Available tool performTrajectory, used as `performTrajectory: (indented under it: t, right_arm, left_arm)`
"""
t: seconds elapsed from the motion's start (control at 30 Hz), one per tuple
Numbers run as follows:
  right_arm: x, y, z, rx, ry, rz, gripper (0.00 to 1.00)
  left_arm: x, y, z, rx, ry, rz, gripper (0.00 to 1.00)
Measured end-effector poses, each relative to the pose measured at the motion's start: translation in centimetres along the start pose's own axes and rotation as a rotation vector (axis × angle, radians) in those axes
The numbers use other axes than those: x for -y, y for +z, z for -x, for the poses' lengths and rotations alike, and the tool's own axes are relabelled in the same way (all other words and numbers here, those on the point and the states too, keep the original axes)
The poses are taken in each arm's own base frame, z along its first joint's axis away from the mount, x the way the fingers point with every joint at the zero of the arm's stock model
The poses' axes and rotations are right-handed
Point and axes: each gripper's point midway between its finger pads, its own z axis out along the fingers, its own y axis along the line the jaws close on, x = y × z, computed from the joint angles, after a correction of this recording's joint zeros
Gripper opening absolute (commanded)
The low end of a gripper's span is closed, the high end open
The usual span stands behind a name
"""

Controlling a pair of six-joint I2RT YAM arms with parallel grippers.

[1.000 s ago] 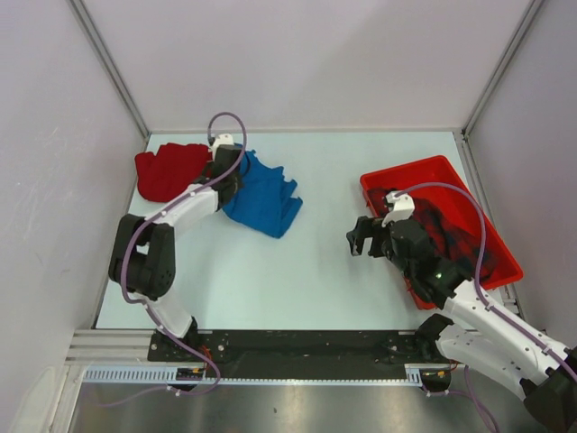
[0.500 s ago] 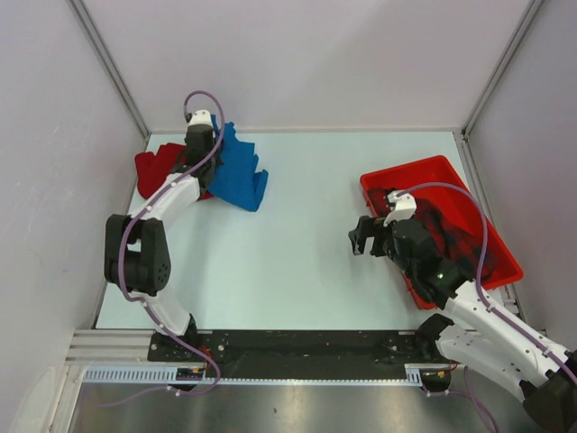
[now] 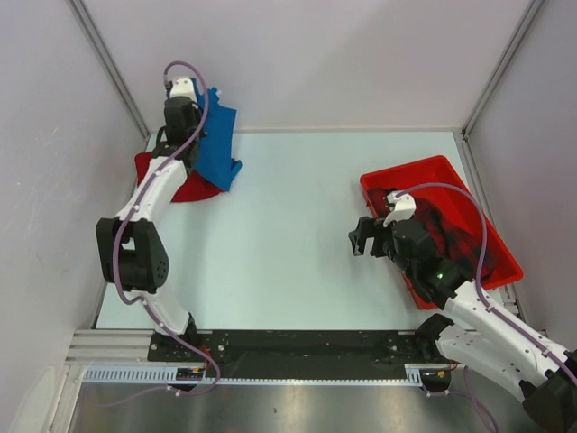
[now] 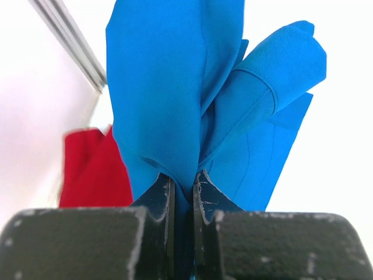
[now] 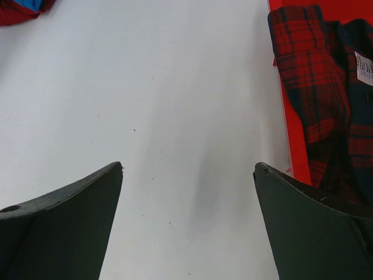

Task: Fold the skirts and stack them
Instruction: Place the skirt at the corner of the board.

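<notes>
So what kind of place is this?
Probably a robotics lab cell: left arm and right arm bolted at the table's edge, plain white panels walling it in, a blue skirt as prop.

1. from the top camera we get bright, even, diffuse light. the table [image 3: 306,225] reads pale and flat, with only faint soft shadows under the arms.
2. the metal strip [image 3: 297,406] at the near edge has a dull, milky glare.
3. in the left wrist view the background is blown out to near white. the blue skirt [image 4: 175,87] is saturated with crisp folds, the red skirt [image 4: 93,169] looks soft, and the left gripper [image 4: 183,181] housing is blurry.
4. in the right wrist view the right gripper [image 5: 187,166] shows as two dark, featureless slabs. we see a weak grey shadow smear on the table between them, and the plaid skirt [image 5: 320,105] looks fairly crisp.
</notes>
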Motion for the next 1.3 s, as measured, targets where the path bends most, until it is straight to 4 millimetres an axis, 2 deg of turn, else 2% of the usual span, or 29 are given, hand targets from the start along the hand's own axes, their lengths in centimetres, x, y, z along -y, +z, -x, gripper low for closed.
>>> performTrajectory:
  t: [0.2,0.3,0.37,0.53,0.67,0.77,0.9,1.1,1.17,1.23,1.3]
  right_arm:
    - [0.1,0.0,0.0,0.0,-0.001,-0.002,1.0]
    - [0.1,0.0,0.0,0.0,-0.001,-0.002,1.0]
    - [0.1,0.0,0.0,0.0,-0.001,-0.002,1.0]
    - [0.2,0.0,0.0,0.0,-0.002,-0.003,1.0]
    - [0.2,0.0,0.0,0.0,-0.005,-0.004,1.0]
    - [0.2,0.0,0.0,0.0,-0.008,-0.005,1.0]
    - [0.3,0.2,-0.1,-0.005,-0.01,-0.008,1.0]
    - [0.3,0.5,-0.1,-0.003,-0.013,-0.013,1.0]
    - [0.3,0.5,-0.1,-0.004,-0.015,-0.013,1.0]
    - [0.3,0.6,-0.1,-0.004,-0.015,-0.012,1.0]
    - [0.3,0.6,-0.1,-0.004,-0.015,-0.012,1.0]
  left_arm:
    - [-2.0,0.3,3.0,0.041,0.006,0.009,0.0]
    - [-2.1,0.3,3.3,0.043,0.015,-0.005,0.0]
    - [-2.2,0.5,2.6,0.023,0.022,-0.019,0.0]
    - [-2.6,2.3,-1.0,-0.074,0.053,-0.076,0.0]
    - [-5.2,4.3,-5.1,-0.193,0.084,-0.05,0.0]
    - [-6.9,5.6,-7.1,-0.247,0.087,-0.021,0.0]
    - [-8.6,6.3,-8.6,-0.284,0.08,0.011,0.02]
    - [-10.5,6.8,-9.7,-0.311,0.073,0.074,0.15]
    - [-10.9,7.1,-10.5,-0.326,0.061,0.089,0.27]
    - [-11.4,7.5,-11.4,-0.345,0.052,0.104,0.46]
    - [-11.8,7.7,-12.3,-0.362,0.046,0.118,0.57]
